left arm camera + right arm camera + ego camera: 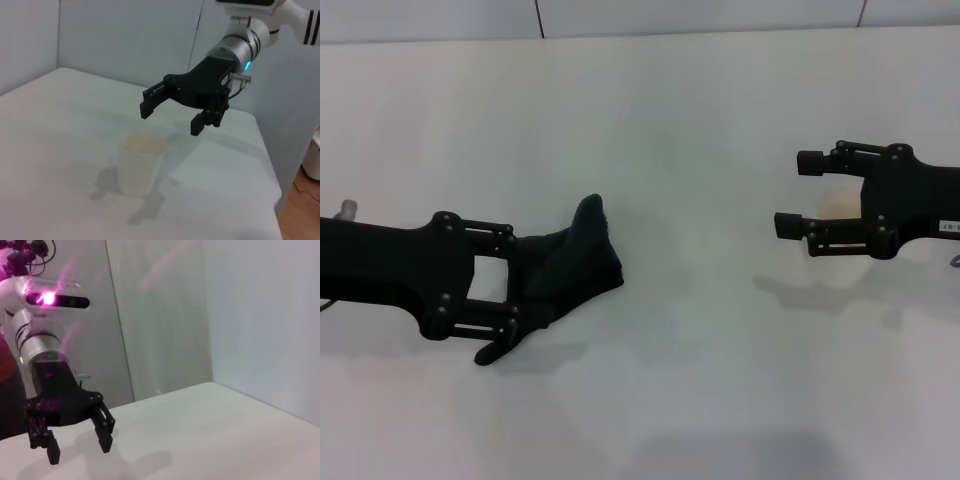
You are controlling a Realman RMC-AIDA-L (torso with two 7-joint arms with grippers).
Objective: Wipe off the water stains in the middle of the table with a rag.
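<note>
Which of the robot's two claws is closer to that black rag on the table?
The left. The left gripper is right at the rag, its jaws on either side of the bunched cloth. The right gripper hangs far off across the table, jaws open, touching nothing.
</note>
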